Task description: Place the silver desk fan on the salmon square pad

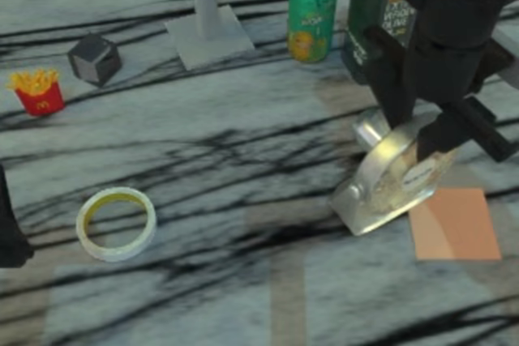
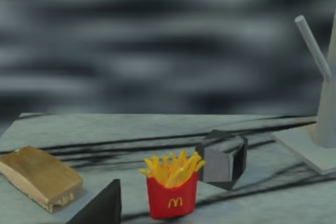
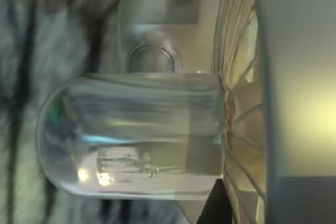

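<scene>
The silver desk fan (image 1: 395, 181) hangs tilted over the table, with its ring grille facing up and its blocky foot low at the left. My right gripper (image 1: 427, 150) is shut on the grille's rim from above. The salmon square pad (image 1: 456, 224) lies flat just right of and below the fan, and the grille overlaps its far-left corner. The right wrist view is filled by the clear motor housing (image 3: 131, 135) and the wire grille (image 3: 241, 103), with one dark fingertip (image 3: 212, 209) at the edge. My left gripper (image 1: 8, 232) is parked at the table's left edge, open and empty.
A white-and-yellow tape ring (image 1: 116, 223) lies front left. Red fries box (image 1: 36, 91) and grey cube (image 1: 95, 60) sit back left. White stand (image 1: 207, 28), green bottle (image 1: 312, 10) and dark green box (image 1: 377, 26) line the back. A tan slab (image 2: 39, 178) shows in the left wrist view.
</scene>
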You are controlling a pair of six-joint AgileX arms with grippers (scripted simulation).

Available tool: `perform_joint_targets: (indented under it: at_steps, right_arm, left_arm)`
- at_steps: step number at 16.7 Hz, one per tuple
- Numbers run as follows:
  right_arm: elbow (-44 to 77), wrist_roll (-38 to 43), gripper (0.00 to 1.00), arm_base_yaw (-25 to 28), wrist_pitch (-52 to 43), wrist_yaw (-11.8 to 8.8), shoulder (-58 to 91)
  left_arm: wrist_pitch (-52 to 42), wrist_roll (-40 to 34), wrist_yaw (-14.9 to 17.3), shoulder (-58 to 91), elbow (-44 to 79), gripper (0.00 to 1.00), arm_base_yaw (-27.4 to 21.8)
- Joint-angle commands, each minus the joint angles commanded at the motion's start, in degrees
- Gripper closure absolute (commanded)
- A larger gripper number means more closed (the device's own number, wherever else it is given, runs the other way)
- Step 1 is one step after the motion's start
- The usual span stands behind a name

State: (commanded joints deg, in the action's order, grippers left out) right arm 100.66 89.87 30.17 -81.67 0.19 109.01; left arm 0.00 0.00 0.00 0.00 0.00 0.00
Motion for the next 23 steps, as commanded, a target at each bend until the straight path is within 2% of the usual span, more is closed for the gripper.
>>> perform_joint_targets:
  at_steps: [4, 7, 13, 18, 22, 23]
  right_arm:
    - [-9.65, 13.71, 1.00, -7.30, 2.05, 0.04, -7.56]
    - [-14.10, 18.70, 1.00, -10.61, 3.07, 0.05, -11.11]
    - [-14.61, 19.05, 1.00, -10.65, 3.30, 0.05, -11.24]
    - [-20.64, 18.94, 1.00, -11.12, 10.21, 0.05, -10.68]
    - [-21.35, 18.96, 1.00, -11.15, 10.93, 0.06, -10.54]
    - [-21.35, 18.96, 0.92, -11.15, 10.93, 0.06, -10.54]
  left_arm:
    - [0.00, 0.00, 0.00, 0.00, 0.00, 0.00, 0.00]
    - [0.00, 0.00, 0.00, 0.00, 0.00, 0.00, 0.00]
    - [0.00, 0.00, 0.00, 0.00, 0.00, 0.00, 0.00]
    - [0.00, 0.00, 0.00, 0.00, 0.00, 0.00, 0.00]
    - [0.00, 0.00, 0.00, 0.00, 0.00, 0.00, 0.00]
    - [0.00, 0.00, 0.00, 0.00, 0.00, 0.00, 0.00]
